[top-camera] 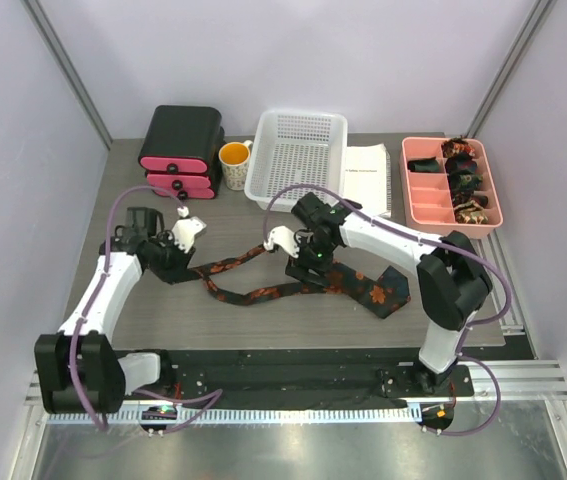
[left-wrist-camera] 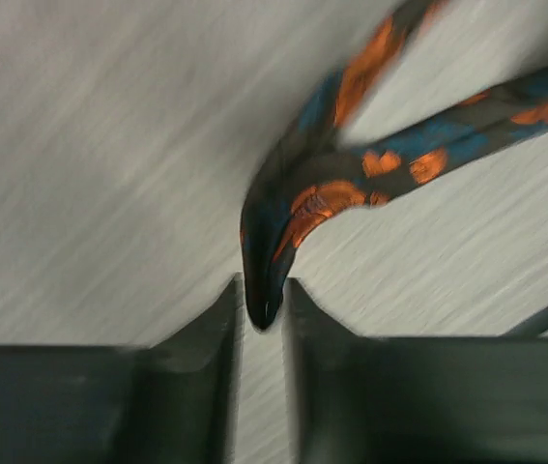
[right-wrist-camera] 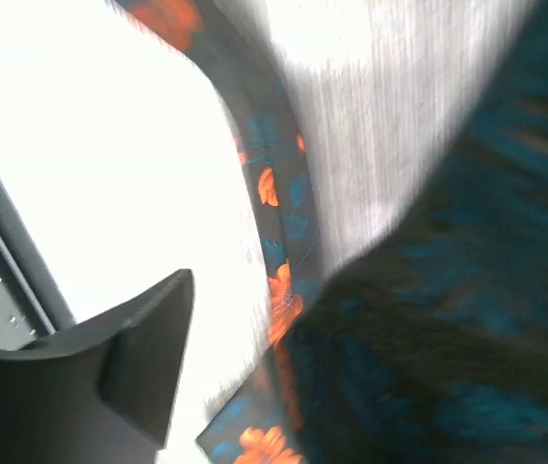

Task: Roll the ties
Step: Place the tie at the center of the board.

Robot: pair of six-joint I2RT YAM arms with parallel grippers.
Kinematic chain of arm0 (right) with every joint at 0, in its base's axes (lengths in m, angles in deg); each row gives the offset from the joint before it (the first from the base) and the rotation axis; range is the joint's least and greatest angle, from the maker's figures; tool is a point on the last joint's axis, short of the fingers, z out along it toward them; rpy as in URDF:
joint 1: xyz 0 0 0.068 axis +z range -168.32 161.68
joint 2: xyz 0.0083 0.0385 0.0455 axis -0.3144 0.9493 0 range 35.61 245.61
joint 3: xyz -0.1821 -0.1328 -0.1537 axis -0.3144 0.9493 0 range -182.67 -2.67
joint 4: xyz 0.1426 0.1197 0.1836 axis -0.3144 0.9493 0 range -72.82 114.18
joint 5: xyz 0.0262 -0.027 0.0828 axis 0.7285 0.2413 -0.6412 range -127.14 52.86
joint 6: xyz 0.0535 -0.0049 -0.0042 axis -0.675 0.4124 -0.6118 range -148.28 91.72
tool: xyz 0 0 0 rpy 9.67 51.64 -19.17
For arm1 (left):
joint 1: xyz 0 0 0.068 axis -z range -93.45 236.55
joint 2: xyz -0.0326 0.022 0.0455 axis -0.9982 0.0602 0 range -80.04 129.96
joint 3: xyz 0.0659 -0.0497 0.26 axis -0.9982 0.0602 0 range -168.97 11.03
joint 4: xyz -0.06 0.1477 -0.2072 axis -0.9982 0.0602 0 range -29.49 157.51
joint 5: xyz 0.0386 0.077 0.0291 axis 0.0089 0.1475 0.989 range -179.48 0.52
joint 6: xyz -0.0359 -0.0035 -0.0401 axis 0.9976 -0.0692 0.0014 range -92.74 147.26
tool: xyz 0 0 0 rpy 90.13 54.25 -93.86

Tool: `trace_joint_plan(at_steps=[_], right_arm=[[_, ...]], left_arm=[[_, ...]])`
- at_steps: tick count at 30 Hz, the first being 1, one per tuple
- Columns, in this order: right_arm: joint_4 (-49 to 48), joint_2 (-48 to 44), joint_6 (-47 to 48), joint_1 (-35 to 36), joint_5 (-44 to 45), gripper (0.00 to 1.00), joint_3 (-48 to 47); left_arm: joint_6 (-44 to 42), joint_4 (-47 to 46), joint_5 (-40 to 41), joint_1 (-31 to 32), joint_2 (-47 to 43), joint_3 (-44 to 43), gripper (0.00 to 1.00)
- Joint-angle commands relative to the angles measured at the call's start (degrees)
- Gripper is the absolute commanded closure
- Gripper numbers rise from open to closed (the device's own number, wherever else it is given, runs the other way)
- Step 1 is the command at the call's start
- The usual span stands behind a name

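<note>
left gripper (left-wrist-camera: 264, 290): jaws a narrow slit apart, tie (top-camera: 363, 286) fold between the tips, cannot tell if pinched | right gripper (top-camera: 305, 272): spread wide over tie | tie: loose across mid table (top-camera: 163, 320), wide end right

left tool (left-wrist-camera: 264, 295): jaws narrowly parted | right tool (top-camera: 304, 266): jaws wide apart

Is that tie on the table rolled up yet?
No, the tie lies stretched out as a long loose strip across the table.
</note>
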Motion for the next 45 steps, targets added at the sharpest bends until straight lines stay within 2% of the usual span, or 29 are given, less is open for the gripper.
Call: trace_joint_plan(at_steps=[1, 4, 6, 10, 13, 15, 16, 19, 21, 23, 24, 25, 26, 27, 29, 31, 33, 36, 41, 45], right_arm=[[2.6, -5.0, -0.3, -1.9, 0.6, 0.27, 2.6], [5.2, -9.1, 0.9, -6.3, 0.6, 0.22, 4.6], [8.1, -10.5, 1.9, -8.3, 0.9, 0.21, 5.5], [10.3, -12.7, 6.7, -12.8, 1.7, 0.18, 8.8], [10.9, -11.5, 6.9, -12.5, -1.1, 0.18, 9.2], [10.5, -8.6, 6.1, -11.0, -2.4, 0.26, 8.1], [10.5, -7.9, 5.8, -10.3, -3.5, 0.33, 6.8], [9.7, -6.8, 4.4, -2.6, -2.0, 0.46, 6.6], [8.6, -7.9, 3.8, 4.6, -0.2, 0.52, 8.2], [7.6, -9.2, 4.4, 10.0, 4.8, 0.52, 12.7], [6.7, -10.9, 4.6, 14.4, 7.2, 0.49, 14.6], [5.7, -11.5, 4.6, 15.3, 10.1, 0.40, 17.8], [4.3, -12.0, 4.5, 15.4, 12.9, 0.36, 18.5], [4.1, -12.1, 4.3, 14.3, 13.7, 0.32, 18.7], [4.1, -11.7, 3.1, 12.3, 13.5, 0.17, 18.0], [4.0, -11.4, 1.3, 9.2, 12.2, 0.11, 16.8], [4.0, -11.4, 0.2, 7.1, 10.4, 0.09, 16.0], [4.2, -11.6, -1.8, 2.2, 7.0, 0.02, 13.5], [5.2, -14.2, -1.8, -2.2, 5.9, 0.00, 13.2], [7.2, -17.1, 2.4, -6.5, 6.4, 0.00, 16.2]], left_arm=[[-14.4, 8.5, -4.2, -7.1, 4.6, -3.0, 0.53], [-18.7, 13.8, -8.3, -9.5, 8.4, -8.8, 0.36], [-21.2, 17.3, -10.5, -9.5, 10.6, -12.7, 0.29], [-21.1, 17.0, -10.9, -8.7, 15.7, -16.8, 0.27], [-19.8, 16.3, -12.0, -6.2, 19.1, -19.5, 0.26], [-18.7, 15.1, -12.4, -3.1, 20.1, -20.2, 0.27], [-16.9, 12.9, -12.8, -1.1, 20.0, -20.0, 0.29], [-13.5, 7.5, -14.6, -0.5, 20.1, -19.9, 0.31], [-11.0, 7.4, -15.5, -0.5, 21.8, -21.5, 0.33], [-10.3, 8.4, -16.9, -0.5, 22.7, -23.1, 0.36], [-10.3, 8.4, -17.2, -0.5, 22.9, -23.2, 0.36], [-10.3, 7.8, -17.1, 0.2, 22.9, -22.9, 0.36], [-10.2, 5.7, -16.7, 0.7, 22.9, -22.1, 0.36], [-10.3, 4.5, -15.6, 1.4, 22.7, -21.7, 0.36], [-9.6, 1.3, -13.5, 4.6, 23.1, -20.7, 0.35], [-7.5, -4.9, -11.5, 7.7, 23.8, -20.2, 0.33], [-5.4, -11.8, -9.9, 9.4, 25.9, -20.3, 0.32], [-0.9, -16.3, -5.4, 12.5, 31.5, -24.6, 0.32], [10.0, -18.7, -3.7, 13.0, 39.2, -32.5, 0.33], [15.8, -20.2, -3.8, 13.0, 42.1, -32.8, 0.35]])
